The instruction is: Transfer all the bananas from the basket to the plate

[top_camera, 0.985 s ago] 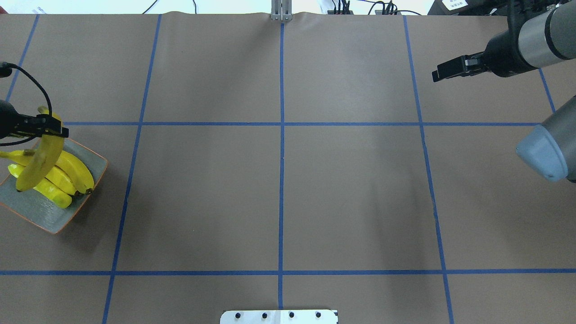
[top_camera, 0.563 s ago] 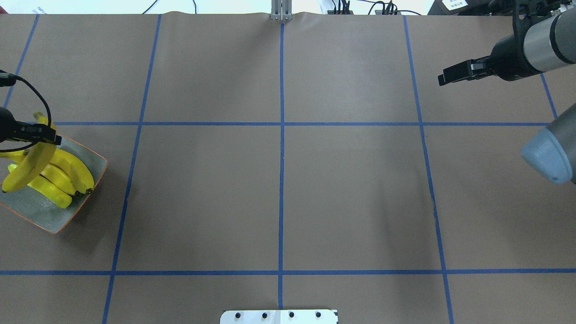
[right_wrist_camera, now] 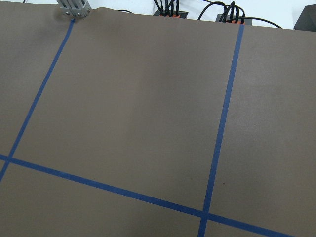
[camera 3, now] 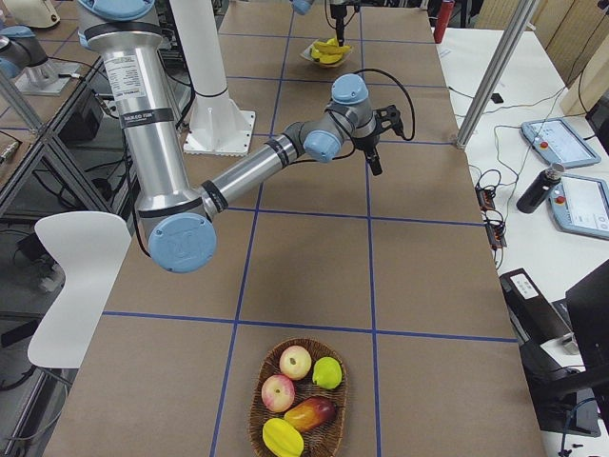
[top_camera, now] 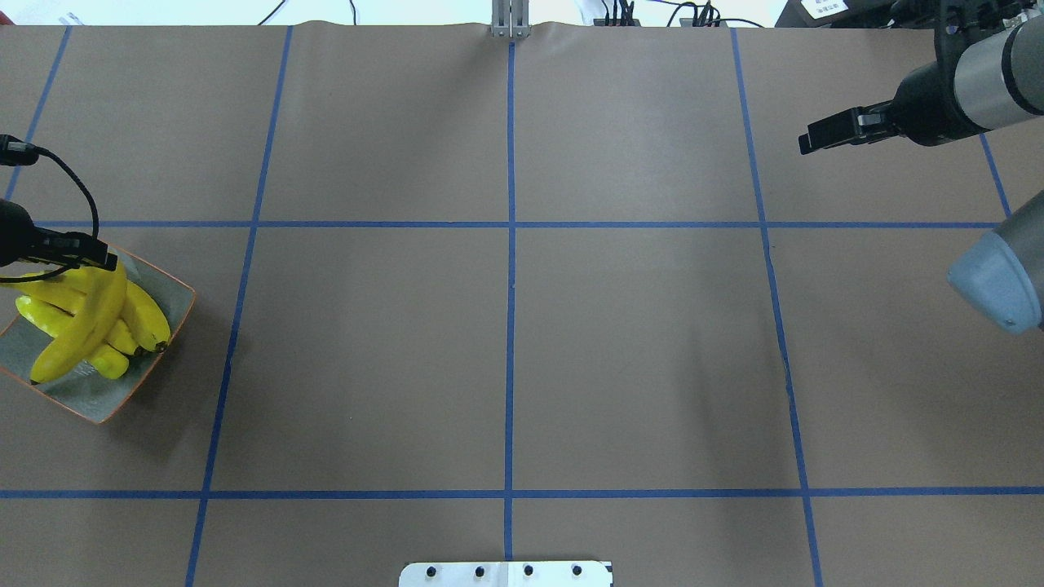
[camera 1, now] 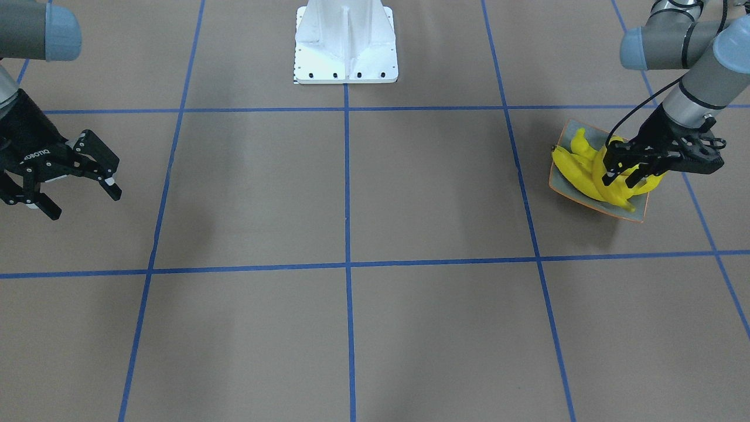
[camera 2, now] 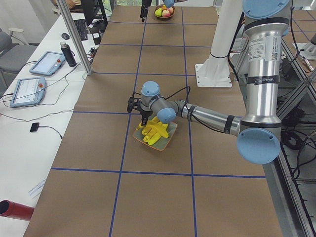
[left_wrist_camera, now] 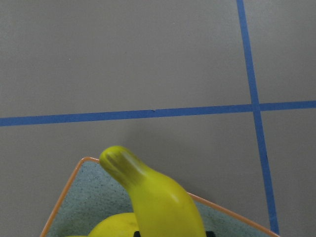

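Observation:
Several yellow bananas [top_camera: 147, 314] lie piled on the grey-green plate [top_camera: 90, 398] at the table's left edge. My left gripper [top_camera: 102, 259] is opening to let go of the stem end of one more banana [top_camera: 81, 330], which rests slanted across the pile. The front view shows its fingers [camera 1: 609, 170] either side of that banana [camera 1: 603, 176] over the plate [camera 1: 638, 210]. The left wrist view shows the banana being let go and the plate rim [left_wrist_camera: 64, 195]. My right gripper [camera 1: 85, 202] is open and empty, far off above the table; it also shows in the overhead view [top_camera: 807, 140].
A wicker basket [camera 3: 262, 395] holding apples, a mango and a star fruit stands at the table's right end; no banana shows in it. Blue tape lines cross the brown table. The white robot base [camera 1: 345, 44] stands at the middle of the near edge.
My left gripper has lowered and shifted left. The banana that hung from it now rests across the pile on the plate. My right gripper has drifted slightly right.

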`<state>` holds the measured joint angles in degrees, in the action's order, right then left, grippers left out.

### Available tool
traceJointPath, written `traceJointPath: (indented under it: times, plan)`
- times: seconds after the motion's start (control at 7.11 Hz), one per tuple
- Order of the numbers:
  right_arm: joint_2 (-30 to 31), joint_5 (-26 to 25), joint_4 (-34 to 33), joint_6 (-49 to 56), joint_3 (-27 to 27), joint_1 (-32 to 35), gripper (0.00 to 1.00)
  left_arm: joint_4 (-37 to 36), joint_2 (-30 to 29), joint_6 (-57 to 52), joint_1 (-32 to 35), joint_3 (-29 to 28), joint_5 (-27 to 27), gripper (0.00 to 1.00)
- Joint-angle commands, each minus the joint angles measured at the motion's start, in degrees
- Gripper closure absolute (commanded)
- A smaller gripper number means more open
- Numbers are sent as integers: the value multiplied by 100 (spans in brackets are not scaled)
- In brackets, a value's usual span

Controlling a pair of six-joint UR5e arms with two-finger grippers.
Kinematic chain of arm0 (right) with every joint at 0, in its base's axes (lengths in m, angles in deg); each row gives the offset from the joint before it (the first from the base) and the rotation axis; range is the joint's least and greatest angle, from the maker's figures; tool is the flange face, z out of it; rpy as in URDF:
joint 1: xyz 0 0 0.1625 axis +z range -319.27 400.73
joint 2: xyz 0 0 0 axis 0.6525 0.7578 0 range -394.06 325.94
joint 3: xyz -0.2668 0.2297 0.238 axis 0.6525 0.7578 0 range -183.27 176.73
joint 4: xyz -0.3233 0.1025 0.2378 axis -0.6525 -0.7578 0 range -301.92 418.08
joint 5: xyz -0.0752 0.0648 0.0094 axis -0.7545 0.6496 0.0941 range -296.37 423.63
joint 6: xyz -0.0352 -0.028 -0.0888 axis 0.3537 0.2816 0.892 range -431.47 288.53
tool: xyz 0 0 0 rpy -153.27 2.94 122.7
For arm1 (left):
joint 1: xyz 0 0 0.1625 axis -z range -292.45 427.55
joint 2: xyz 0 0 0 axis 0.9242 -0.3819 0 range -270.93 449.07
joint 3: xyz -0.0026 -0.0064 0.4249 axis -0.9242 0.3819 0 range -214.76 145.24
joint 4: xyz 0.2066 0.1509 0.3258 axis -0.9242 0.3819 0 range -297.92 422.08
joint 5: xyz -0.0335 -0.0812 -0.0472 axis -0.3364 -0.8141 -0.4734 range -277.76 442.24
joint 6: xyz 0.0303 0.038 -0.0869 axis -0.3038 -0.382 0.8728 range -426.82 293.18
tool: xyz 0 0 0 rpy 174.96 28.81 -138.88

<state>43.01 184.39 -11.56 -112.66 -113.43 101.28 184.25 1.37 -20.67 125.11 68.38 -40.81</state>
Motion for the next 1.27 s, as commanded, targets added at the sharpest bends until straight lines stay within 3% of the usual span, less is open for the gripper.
traceJointPath:
  times: [0.0,0.14,0.28,0.42,0.56,0.84,1.13]
  plan:
    - [2,-9,3,-3,12,0,0,78,69,-1,-25,14,-8,42]
    - [2,9,-6,6,12,9,0,88,69,-1,-26,83,-17,32]
    - [-16,17,-41,6,38,96,0,96,17,-1,1,101,-8,0]
    - [-16,105,-84,32,169,228,0,27,25,-27,70,180,-8,0]
    - [-16,514,-181,415,405,499,0,0,69,-515,350,137,-17,0]
    - [46,877,-1440,1791,416,1201,0,-1216,78,-2732,1690,233,-657,0]
    - [63,932,-3222,3478,268,1808,0,-2944,8,-5314,2825,233,-659,0]
